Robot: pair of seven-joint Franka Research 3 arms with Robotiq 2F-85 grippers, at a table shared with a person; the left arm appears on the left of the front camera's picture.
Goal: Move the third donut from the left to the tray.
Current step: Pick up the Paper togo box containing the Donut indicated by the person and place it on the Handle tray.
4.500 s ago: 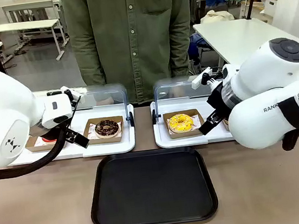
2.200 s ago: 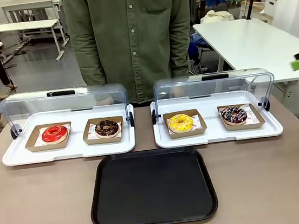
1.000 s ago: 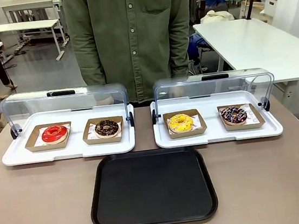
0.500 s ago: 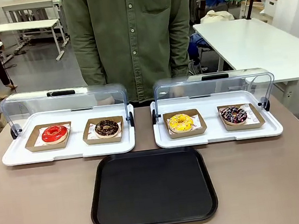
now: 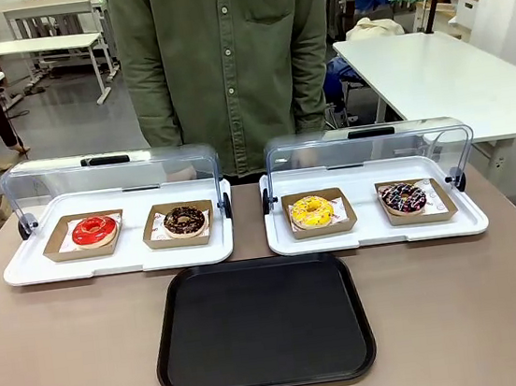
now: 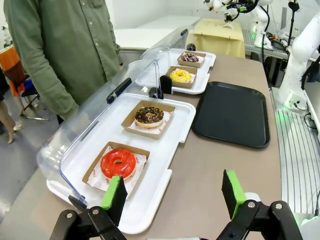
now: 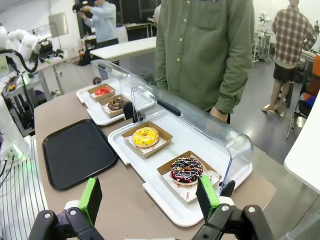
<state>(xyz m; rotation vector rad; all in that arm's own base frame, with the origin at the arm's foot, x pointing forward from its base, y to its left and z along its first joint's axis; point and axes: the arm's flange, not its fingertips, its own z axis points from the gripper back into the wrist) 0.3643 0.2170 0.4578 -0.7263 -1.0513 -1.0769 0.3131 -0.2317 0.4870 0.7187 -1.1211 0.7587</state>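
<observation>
The left gripper [image 6: 175,197] hangs above the left end of the table [image 5: 72,366]. Its two green pads are spread wide and there is nothing between them. The right gripper [image 7: 149,197] hangs in the same way above the right end, jaws wide apart and also empty. Both are well apart from the donuts.

On the table, nearest to the robot's side and in the middle, lies the black tray [image 5: 263,324], flat and with nothing on it. Just behind it two white trays stand side by side with a narrow gap between them. Each one carries two donuts, and every donut sits on its own brown cardboard square. On the left white tray [image 5: 23,271] are a red donut [image 5: 94,230] and, to its right, a chocolate donut [image 5: 184,221]. On the right white tray [image 5: 469,224] the yellow donut [image 5: 311,210] lies flat in the left half, third in the row counted from the left, near the black tray but not on it. A dark sprinkled donut [image 5: 403,198] sits in the right half.

The left lid [image 5: 110,173] and the right lid [image 5: 370,146], both clear, are lifted and stand along the far edges of the white trays. Behind them a person [image 5: 228,65] in a green shirt stands at the far side of the table.
</observation>
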